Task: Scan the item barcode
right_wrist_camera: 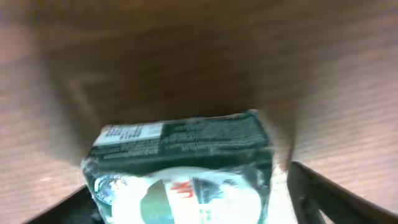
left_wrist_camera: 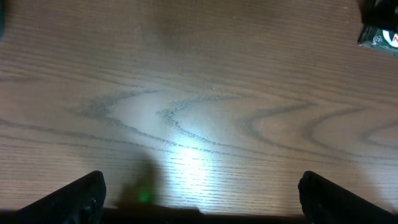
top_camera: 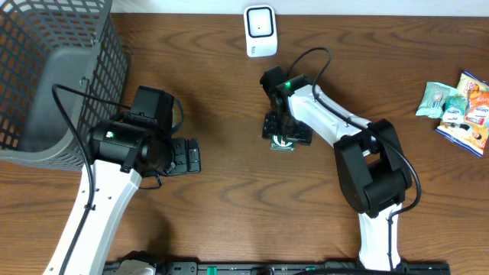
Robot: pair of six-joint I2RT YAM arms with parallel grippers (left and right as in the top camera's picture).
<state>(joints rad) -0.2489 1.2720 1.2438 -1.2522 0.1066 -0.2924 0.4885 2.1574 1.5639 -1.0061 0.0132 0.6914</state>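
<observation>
A grey mesh plastic basket point(top_camera: 114, 53) stands at the left of the brown wood-grain surface point(top_camera: 229, 206); colourful snack packets point(top_camera: 458, 111) cluster far right.

Brown wood-grain table point(top_camera: 229, 214), a bright glare point(left_wrist_camera: 186, 152) on its surface

The left arm point(top_camera: 103, 206) is showing a long white casing that is ending in a round black joint point(top_camera: 118, 143) carrying a small green mark. A thin black cable point(top_camera: 82, 156) is running out from that joint and down along the white casing. The right arm point(top_camera: 328, 118) is wearing the same colours: smooth white links, bulky black joint housings, and a black wire point(top_camera: 313, 50) looping above its upper part. A small green light point(top_camera: 289, 84) is glowing on its black wrist. In the wrist views, the left fingers point(left_wrist_camera: 74, 196) and the right fingers point(right_wrist_camera: 336, 193) are appearing as blunt, matte black wedges.
</observation>
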